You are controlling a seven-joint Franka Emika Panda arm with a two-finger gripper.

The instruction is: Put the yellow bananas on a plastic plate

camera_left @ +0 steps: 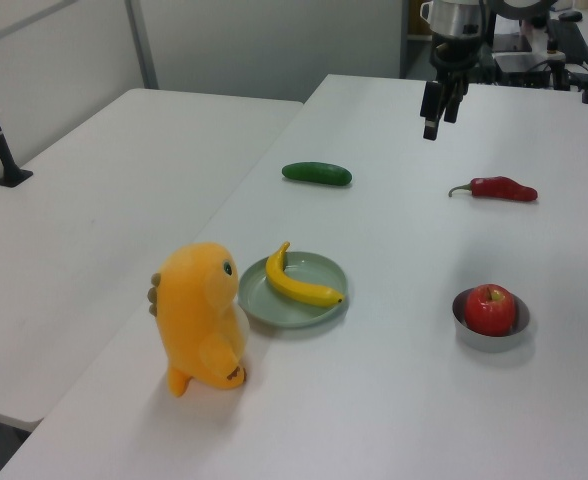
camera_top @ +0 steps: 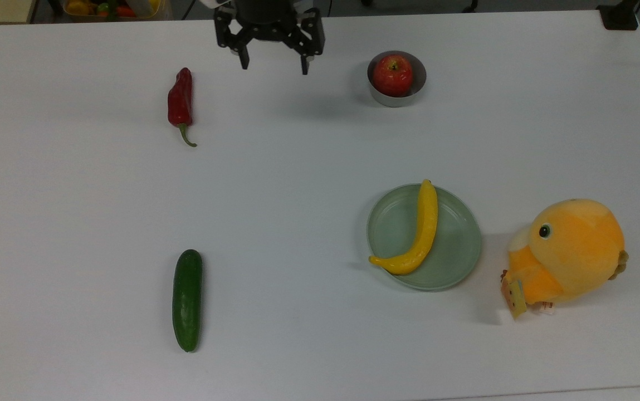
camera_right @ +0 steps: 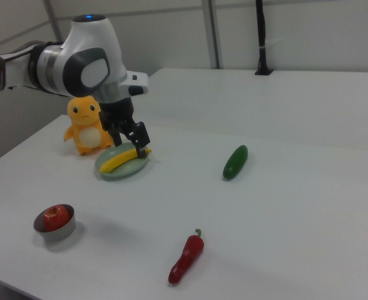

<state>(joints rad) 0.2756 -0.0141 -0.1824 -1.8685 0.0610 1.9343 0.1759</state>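
White tabletop. Round pale green plastic plate sits toward the top view's right. Long curved yellow banana lies across it, long axis running top to bottom in the top view, lower tip hooking left over the rim. Black two-finger gripper, fingers spread wide and empty, hangs well apart near the far edge.

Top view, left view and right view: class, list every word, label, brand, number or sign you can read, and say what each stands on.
No readable text on any item.
Plush toy: a small yellow tag hangs at its base; any print on it is too small to read.
Yellow banana, plastic plate, cucumber, red chilli, apple, metal bowl and claw: no markings visible.
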